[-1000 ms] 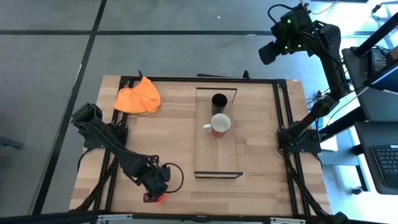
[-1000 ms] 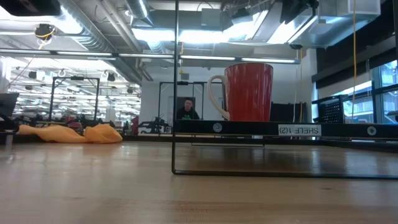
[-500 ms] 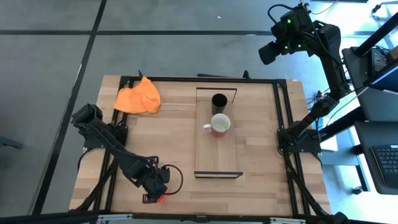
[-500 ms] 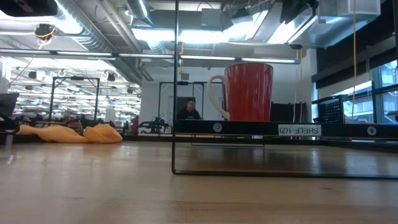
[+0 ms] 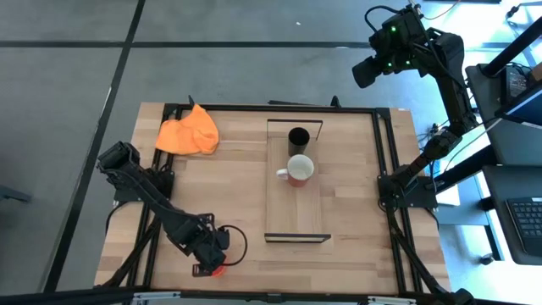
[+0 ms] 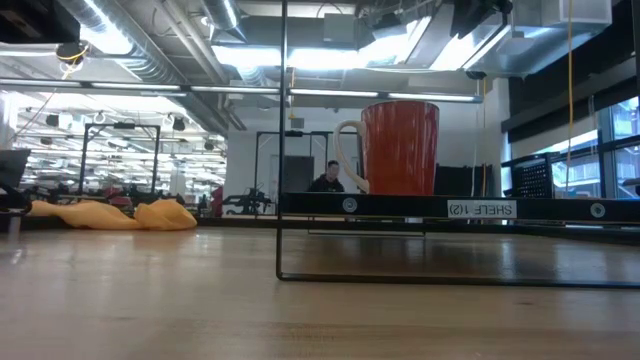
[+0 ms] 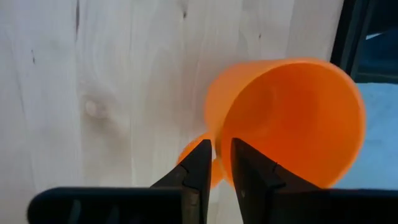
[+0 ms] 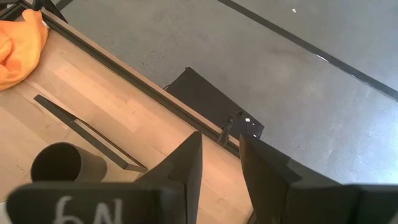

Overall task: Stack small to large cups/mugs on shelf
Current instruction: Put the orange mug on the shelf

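Observation:
The small orange mug (image 5: 218,271) sits at the table's near edge, left of the shelf, and fills the left wrist view (image 7: 280,118). My left gripper (image 5: 210,257) (image 7: 221,163) is over it, part open above its wall. The shelf (image 5: 296,207) is a light-wood board with black end frames. On it stand the black mug (image 5: 298,137) at the far end and the red mug (image 5: 299,169) (image 6: 400,148) just nearer, each on its base. My right gripper (image 8: 221,165) is open, raised beyond the table's far right corner (image 5: 371,69). My left gripper is part open over the orange mug's rim (image 7: 222,144), one finger over the opening (image 7: 249,171) and one outside (image 7: 198,165), next to the orange handle (image 7: 189,152). The fingers come from above, pointing down. The mug is on the table.
An orange cloth (image 5: 188,133) (image 6: 110,213) lies crumpled at the table's far left corner. A black cable loop (image 5: 237,241) lies beside the left gripper. Black frame rails run along the table's edges (image 7: 354,37). Bare wood lies between the left arm and the shelf.
My left gripper has crept slightly toward the table's near left, over the orange mug. In the room behind, a person has walked to the right.

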`<state>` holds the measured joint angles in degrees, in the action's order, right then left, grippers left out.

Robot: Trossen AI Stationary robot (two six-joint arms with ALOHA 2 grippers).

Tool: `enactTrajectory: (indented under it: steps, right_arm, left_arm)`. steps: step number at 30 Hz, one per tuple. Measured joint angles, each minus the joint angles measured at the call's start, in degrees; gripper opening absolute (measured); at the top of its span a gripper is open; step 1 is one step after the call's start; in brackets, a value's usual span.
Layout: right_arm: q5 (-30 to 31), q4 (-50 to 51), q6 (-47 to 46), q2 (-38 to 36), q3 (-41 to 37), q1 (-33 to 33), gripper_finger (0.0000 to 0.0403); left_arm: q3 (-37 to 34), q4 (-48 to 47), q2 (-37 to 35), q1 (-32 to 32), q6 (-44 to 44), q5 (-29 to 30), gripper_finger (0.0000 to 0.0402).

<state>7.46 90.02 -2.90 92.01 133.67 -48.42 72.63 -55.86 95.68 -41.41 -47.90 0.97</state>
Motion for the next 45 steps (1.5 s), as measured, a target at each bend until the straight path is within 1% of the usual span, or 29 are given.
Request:
enactTrajectory:
  steps: [8, 12, 17, 26, 29, 33, 39, 45]
  right_arm:
    - [0.0, 0.0, 0.0, 0.0, 0.0, 0.0, 0.0110]
    - [0.0, 0.0, 0.1, 0.0, 0.0, 0.0, 0.0110]
    - [0.0, 0.0, 0.1, 0.0, 0.0, 0.0, 0.0110]
    - [0.0, 0.0, 0.1, 0.0, 0.0, 0.0, 0.0110]
    - [0.0, 0.0, 0.2, 0.0, 0.0, 0.0, 0.0110]
    - [0.0, 0.0, 0.2, 0.0, 0.0, 0.0, 0.0110]
    - [0.0, 0.0, 0.1, 0.0, 0.0, 0.0, 0.0110]
    - [0.0, 0.0, -0.8, 0.0, 0.0, 0.0, 0.0110]
  left_arm:
    - [-1.4, 1.2, 0.0, 0.0, 0.0, 1.2, 0.0055]
    - [-3.5, 5.1, 0.0, 0.0, 0.0, 0.6, 0.0055]
    - [-4.4, 5.5, 0.0, 0.0, 0.0, 0.3, 0.0055]
    - [-7.0, 5.6, 0.0, 0.0, 0.0, -4.6, 0.0055]
    - [-7.3, 5.6, 0.0, 0.2, 0.0, -5.4, 0.0044]
    - [-7.3, 5.5, 0.0, 1.4, 0.0, -5.4, 0.0009]
    - [-7.3, 5.1, 0.0, 3.9, 0.1, -3.7, 0.0005]
    - [-7.2, 1.8, -0.1, 6.1, 2.2, -2.6, 0.0003]
